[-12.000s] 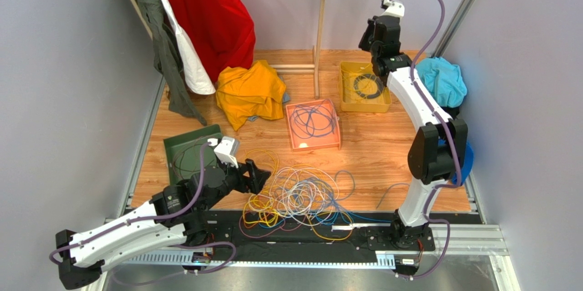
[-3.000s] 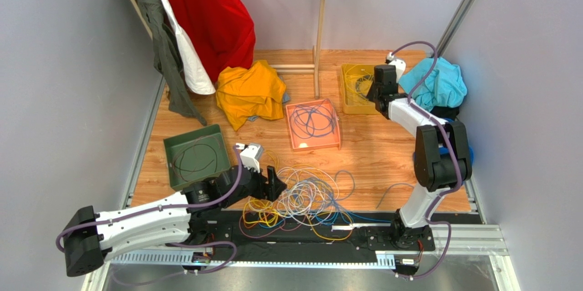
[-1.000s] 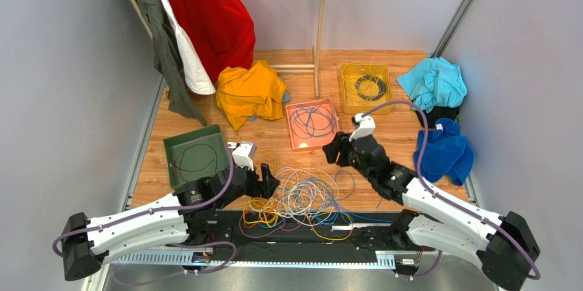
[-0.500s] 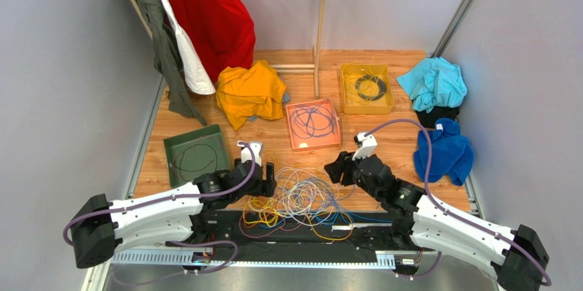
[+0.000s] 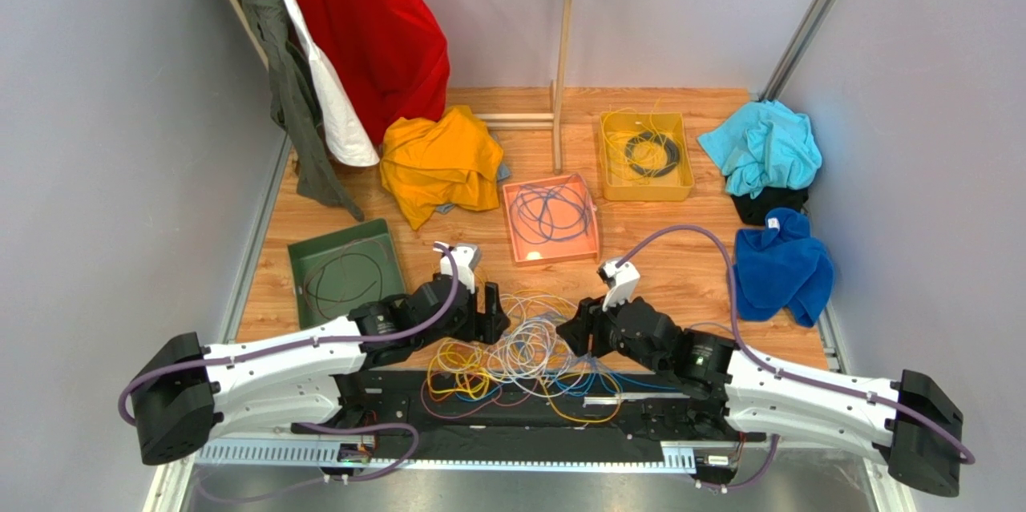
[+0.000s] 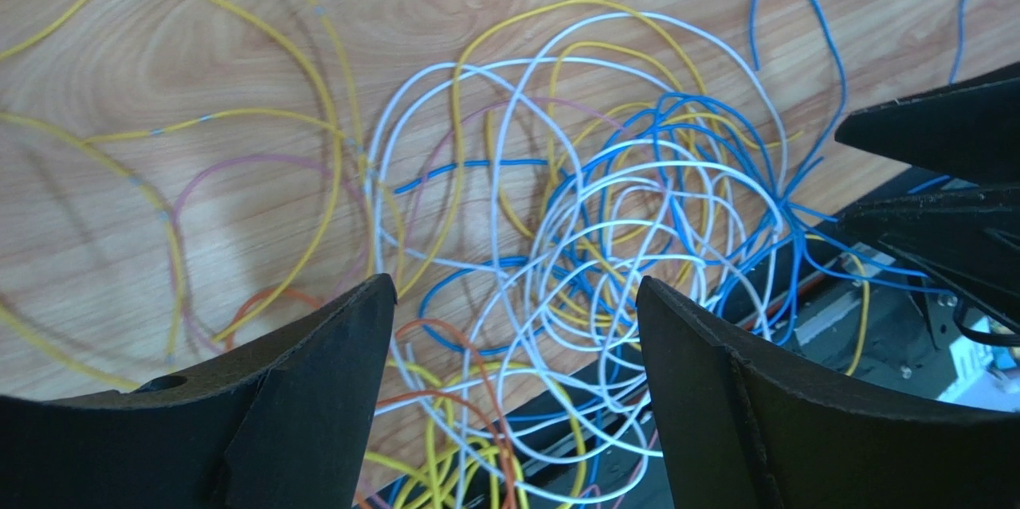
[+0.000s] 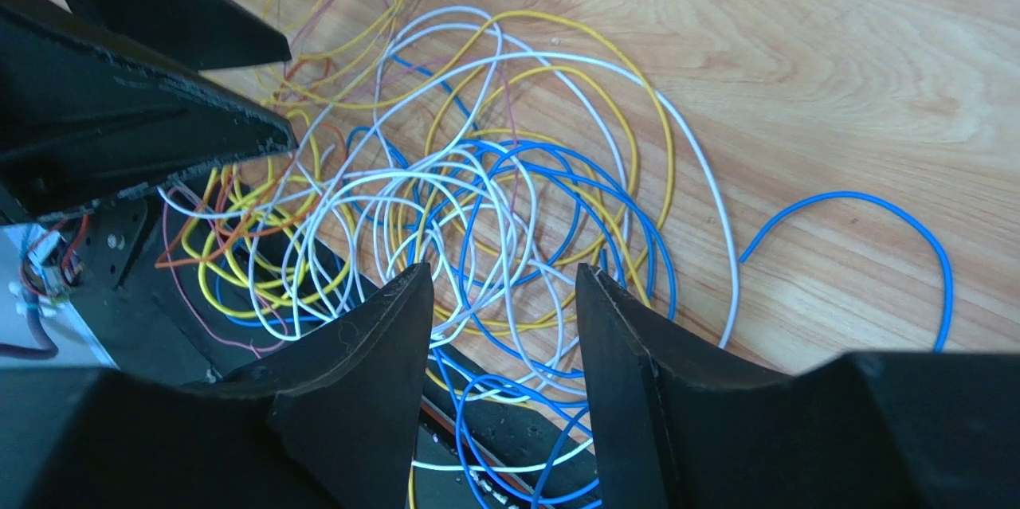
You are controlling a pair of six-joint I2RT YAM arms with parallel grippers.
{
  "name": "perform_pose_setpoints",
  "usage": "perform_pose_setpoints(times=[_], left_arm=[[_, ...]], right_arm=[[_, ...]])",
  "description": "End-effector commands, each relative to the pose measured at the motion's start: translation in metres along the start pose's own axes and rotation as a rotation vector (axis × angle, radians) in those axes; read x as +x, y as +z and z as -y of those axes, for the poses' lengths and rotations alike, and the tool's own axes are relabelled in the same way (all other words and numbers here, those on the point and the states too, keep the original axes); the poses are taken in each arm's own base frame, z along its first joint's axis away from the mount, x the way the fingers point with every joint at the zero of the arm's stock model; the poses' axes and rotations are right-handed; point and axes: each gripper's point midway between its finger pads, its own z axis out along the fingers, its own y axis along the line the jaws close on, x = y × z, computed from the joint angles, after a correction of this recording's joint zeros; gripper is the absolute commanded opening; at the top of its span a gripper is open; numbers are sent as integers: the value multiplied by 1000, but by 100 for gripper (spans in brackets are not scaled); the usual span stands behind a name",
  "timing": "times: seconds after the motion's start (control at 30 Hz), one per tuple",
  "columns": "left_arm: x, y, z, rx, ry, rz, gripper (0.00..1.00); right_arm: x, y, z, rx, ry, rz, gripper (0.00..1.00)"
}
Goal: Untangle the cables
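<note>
Many thin, glossy cables (image 5: 524, 353) lie in tangled loops at the middle of the wood-grain counter's (image 5: 674, 266) near edge. Flanking them, left end effector (image 5: 491, 308) and right end effector (image 5: 571, 332) stand released, empty.

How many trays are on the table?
3: green tray near left; orange tray mid-table; yellow tray further back, to the right. The clothes could hide more.

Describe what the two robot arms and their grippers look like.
The left arm and right arm have white shells with black joints and bases. A purple-grey hose loops along each, and a small white camera housing sits at each wrist. The left gripper and right gripper have matte black, wedge-shaped fingers.
</note>
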Motion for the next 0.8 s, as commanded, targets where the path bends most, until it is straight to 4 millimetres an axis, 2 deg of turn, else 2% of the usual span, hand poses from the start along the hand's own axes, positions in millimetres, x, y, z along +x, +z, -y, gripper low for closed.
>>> perform_pose_setpoints(times=[0.0, 0.07, 0.1, 0.17, 0.2, 0.3, 0.47, 0.57, 0.6, 0.63, 0.7, 0.77], left_arm=[[-21, 2, 35, 116, 10, 24, 83], [-21, 3, 37, 120, 1, 22, 82], [-21, 3, 36, 119, -3, 24, 82], [-23, 2, 36, 124, -17, 41, 82], [-23, 2, 36, 127, -19, 49, 82], [-23, 1, 36, 130, -26, 52, 82], [-15, 5, 35, 131, -39, 16, 82], [-9, 4, 36, 149, -51, 7, 82], [-7, 5, 35, 150, -54, 2, 82], [-5, 5, 34, 150, -56, 2, 82], [-8, 4, 37, 166, -61, 14, 82], [-6, 5, 36, 166, -61, 8, 82]], right_arm=[[-24, -7, 8, 47, 65, 129, 51], [-27, -16, 20, 99, 88, 148, 51], [-34, -19, 33, 166, 102, 192, 52], [-26, -29, 58, 283, 142, 189, 53], [-29, -31, 66, 323, 141, 212, 53], [-21, -35, 82, 402, 164, 206, 53], [-12, -31, 77, 383, 238, 172, 54], [-2, -27, 64, 306, 258, 123, 53], [-4, -26, 49, 224, 289, 124, 53], [4, -24, 49, 201, 294, 114, 53], [0, -25, 32, 94, 326, 122, 53], [0, -27, 25, 46, 326, 120, 53]])
